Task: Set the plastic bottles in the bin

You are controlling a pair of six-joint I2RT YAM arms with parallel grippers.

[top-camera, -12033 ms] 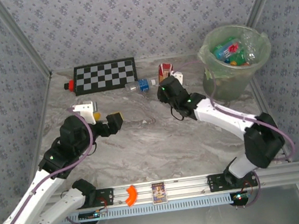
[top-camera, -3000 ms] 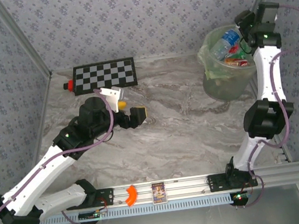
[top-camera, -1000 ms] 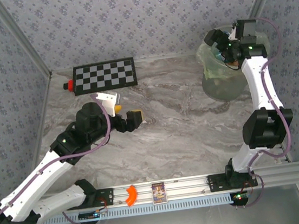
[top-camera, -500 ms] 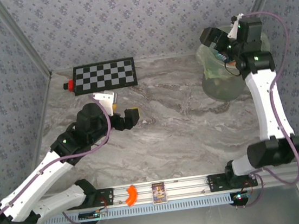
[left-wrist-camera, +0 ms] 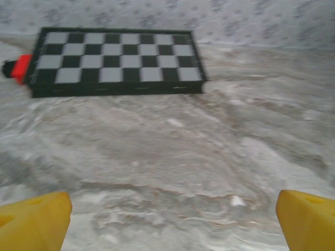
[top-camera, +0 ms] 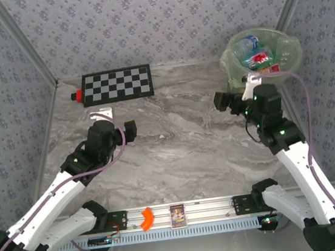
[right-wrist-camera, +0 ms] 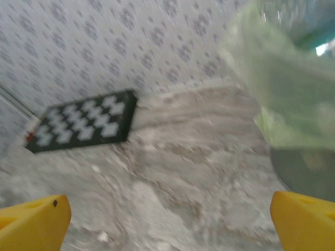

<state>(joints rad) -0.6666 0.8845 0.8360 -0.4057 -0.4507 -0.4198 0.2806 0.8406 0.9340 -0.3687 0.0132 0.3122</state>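
The plastic bottles (top-camera: pixel 255 53) lie piled inside the bin (top-camera: pixel 231 62), a pale-green translucent bucket at the far right corner; one is clear with a blue label, one green. My right gripper (top-camera: pixel 221 102) hangs well above the table, just left of and in front of the bin, open and empty. In the right wrist view its yellow fingertips (right-wrist-camera: pixel 32 224) stand wide apart, with the bin (right-wrist-camera: pixel 293 99) at the right edge. My left gripper (top-camera: pixel 131 130) is open over bare marble at centre left, its fingertips (left-wrist-camera: pixel 32 222) spread wide with nothing between them.
A black-and-white checkerboard (top-camera: pixel 117 84) lies flat at the back left, with a small red block (top-camera: pixel 77 95) at its left end. The board (left-wrist-camera: pixel 118 61) and the red block (left-wrist-camera: pixel 18 68) lie ahead of my left gripper. Patterned walls close the back and sides.
My right arm has swung away from above the bin and now hangs well above the table left of it. My left gripper has drawn back a little to the left.
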